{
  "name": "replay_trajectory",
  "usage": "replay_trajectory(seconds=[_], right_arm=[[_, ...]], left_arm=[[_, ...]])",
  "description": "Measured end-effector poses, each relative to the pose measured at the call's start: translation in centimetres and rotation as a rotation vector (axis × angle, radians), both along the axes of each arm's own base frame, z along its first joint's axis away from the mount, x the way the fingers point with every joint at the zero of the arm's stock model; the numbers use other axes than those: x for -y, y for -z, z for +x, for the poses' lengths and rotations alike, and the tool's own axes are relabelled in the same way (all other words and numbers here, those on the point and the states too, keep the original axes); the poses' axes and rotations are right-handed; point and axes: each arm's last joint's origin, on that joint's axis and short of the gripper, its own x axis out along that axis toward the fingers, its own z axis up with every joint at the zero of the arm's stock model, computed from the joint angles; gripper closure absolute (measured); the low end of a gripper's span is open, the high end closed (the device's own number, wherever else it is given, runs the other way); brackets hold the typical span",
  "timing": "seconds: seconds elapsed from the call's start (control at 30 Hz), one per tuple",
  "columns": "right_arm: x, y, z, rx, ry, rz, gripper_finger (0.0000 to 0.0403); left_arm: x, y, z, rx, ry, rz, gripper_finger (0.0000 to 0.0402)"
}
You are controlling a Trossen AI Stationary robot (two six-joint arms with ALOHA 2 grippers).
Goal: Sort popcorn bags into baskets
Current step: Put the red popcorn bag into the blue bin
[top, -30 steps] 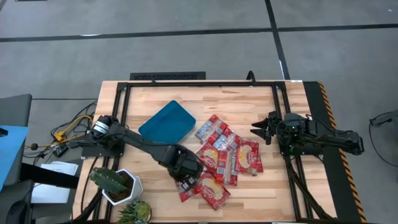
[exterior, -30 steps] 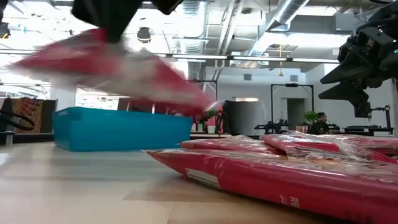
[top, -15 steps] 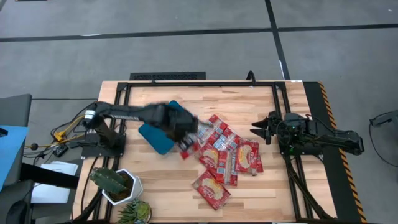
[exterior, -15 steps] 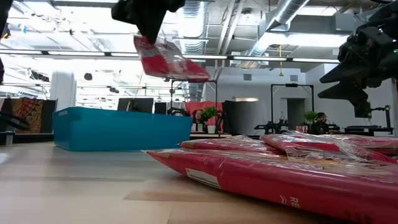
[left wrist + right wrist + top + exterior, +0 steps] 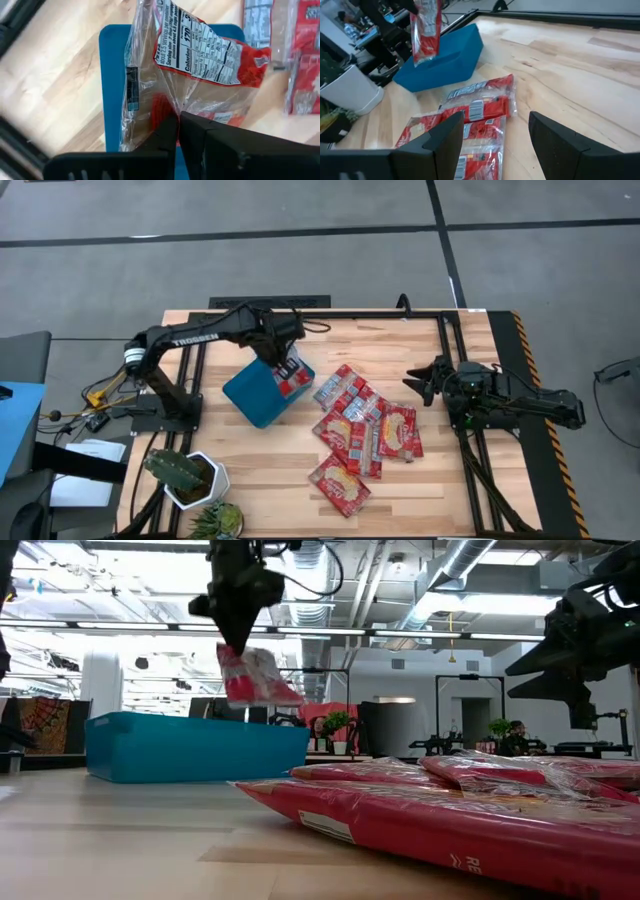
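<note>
I see the teal-blue tray (image 5: 262,385) lying on the wooden table (image 5: 400,470), on the side of the left arm, and I cannot tell whether any packet already lies inside it. Above the tray the left gripper (image 5: 285,362) is clenched on one red popcorn bag (image 5: 255,677), which hangs down from the fingers in the air, over the tray's edge that faces the heap. The other popcorn bags (image 5: 362,430) lie flat in a loose heap on the table, just beside the tray and between the two arms; one more bag (image 5: 338,485) lies a little apart, nearer the front edge. The right gripper (image 5: 418,383) waits at the right side of the table with its fingers spread wide and holding nothing. A white pot with a cactus (image 5: 185,473) stands at the front left corner. Around the table is grey floor (image 5: 300,220), and behind it a large room with pipes on the ceiling.
</note>
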Motion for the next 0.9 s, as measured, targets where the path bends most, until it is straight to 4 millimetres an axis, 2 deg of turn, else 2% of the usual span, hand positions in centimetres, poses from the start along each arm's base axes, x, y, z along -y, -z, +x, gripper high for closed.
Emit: replay_trajectory(seconds=[0.23, 0.57, 0.8, 0.9], right_arm=[[0.1, 0.0, 0.0, -0.001, 0.032, 0.001, 0.0154], [0.1, 0.0, -0.1, -0.001, 0.041, 0.007, 0.0154], [0.1, 0.1, -0.1, -0.003, 0.051, 0.003, 0.0154], [0.1, 0.1, -0.1, -0.003, 0.053, 0.002, 0.0154]], left_arm=[[-2.3, 2.6, -1.9, 0.035, -0.076, -0.045, 0.0401], [-2.4, 6.3, -2.0, 0.079, -0.095, -0.138, 0.0402], [-2.5, 6.5, -2.0, 0.094, -0.149, -0.145, 0.0399], [-2.5, 6.5, -1.9, 0.102, -0.150, -0.153, 0.0379]])
